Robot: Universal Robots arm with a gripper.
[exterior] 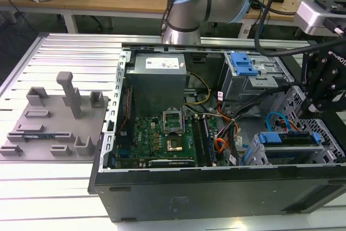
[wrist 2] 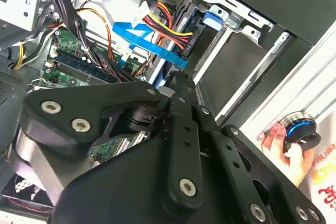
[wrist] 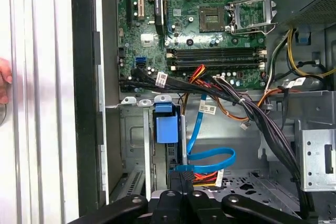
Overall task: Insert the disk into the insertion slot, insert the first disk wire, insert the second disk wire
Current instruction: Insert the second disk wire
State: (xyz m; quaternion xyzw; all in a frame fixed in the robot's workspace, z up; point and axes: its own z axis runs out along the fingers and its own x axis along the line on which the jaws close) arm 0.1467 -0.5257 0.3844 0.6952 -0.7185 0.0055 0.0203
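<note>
Here the tool (wrist: 181, 195), fingers pressed together, is held clear of the blue cable: limp, slick cable, probably best gripped by its stiff plug.

An open computer case (exterior: 216, 193) lies on a ribbed metal surface (exterior: 65, 58), its green circuit board (exterior: 157, 139) exposed beside a grey power supply (exterior: 159, 79). A grey plastic fixture (exterior: 54, 120) sits to the exterior view's left.

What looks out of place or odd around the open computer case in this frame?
A person's hand rests on a blue-ringed knob just outside the case wall, away from the gripper. Inside, the blue cable loops loosely near the disk; nothing looks damaged.
</note>
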